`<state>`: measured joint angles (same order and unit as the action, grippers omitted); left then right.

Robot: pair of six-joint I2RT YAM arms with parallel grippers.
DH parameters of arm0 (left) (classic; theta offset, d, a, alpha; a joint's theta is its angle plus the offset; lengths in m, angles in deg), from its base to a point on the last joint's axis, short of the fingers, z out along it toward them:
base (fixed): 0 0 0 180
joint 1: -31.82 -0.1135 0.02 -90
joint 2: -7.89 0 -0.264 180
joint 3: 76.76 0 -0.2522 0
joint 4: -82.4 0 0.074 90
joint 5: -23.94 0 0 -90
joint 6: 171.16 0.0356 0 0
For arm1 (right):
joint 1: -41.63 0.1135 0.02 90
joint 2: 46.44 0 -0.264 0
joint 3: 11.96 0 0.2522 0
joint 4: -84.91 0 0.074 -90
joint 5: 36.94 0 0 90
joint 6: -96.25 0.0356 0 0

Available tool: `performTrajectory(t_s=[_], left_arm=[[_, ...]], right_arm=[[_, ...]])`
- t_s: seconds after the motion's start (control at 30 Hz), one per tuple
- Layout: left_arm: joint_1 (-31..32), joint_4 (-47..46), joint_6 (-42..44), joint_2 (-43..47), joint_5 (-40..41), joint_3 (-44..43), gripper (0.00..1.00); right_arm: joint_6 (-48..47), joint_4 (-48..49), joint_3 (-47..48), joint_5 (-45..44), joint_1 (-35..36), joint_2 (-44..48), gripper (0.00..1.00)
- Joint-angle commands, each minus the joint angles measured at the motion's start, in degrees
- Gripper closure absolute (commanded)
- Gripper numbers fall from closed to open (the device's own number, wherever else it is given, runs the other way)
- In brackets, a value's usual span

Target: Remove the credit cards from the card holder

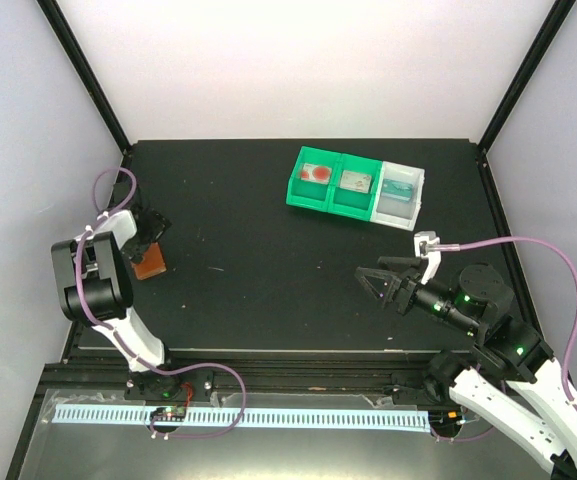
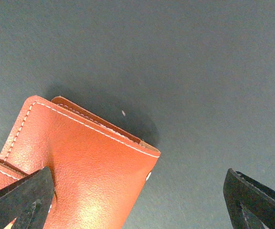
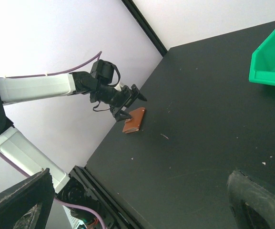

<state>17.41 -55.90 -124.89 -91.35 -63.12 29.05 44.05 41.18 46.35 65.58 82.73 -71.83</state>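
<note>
The closed card holder (image 1: 150, 263), lying on the surface just under the wide-spread left gripper (image 1: 153, 238), should be pinned near its fold while the equally spread right gripper (image 1: 380, 280) is brought to lift its flap.

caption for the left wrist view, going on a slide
Open left hand above the closed reddish-brown card holder lying on the dark table.

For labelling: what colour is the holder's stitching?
White, on reddish-brown leather card holder; left wrist view.
</note>
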Motion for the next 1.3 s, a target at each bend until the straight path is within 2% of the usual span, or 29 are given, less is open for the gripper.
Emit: performTrajectory(t_s=[0.0,0.3,0.73,1.1,1.27], left_arm=[[2.27,0.00,-2.91,2.44,-1.00,3.83,0.01],[9.87,-3.85,-7.69,8.16,-2.53,12.20,0.01],[28.25,-8.88,-12.75,11.35,-5.72,18.08,0.01],[43.91,-12.39,-17.25,14.26,-7.88,18.55,0.01],[46.27,-10.64,-15.33,18.02,-7.66,17.27,0.02]], right_arm=[[0.08,-2.11,1.46,-1.21,-0.15,0.66,0.00],[0.08,-3.29,1.06,-2.04,-0.15,2.08,0.00],[0.02,-6.44,0.46,-3.64,-0.19,2.28,0.00],[0.07,-7.53,0.22,-4.31,-0.14,2.39,0.00],[1.10,-7.04,-0.91,-4.03,-0.18,2.37,0.00]])
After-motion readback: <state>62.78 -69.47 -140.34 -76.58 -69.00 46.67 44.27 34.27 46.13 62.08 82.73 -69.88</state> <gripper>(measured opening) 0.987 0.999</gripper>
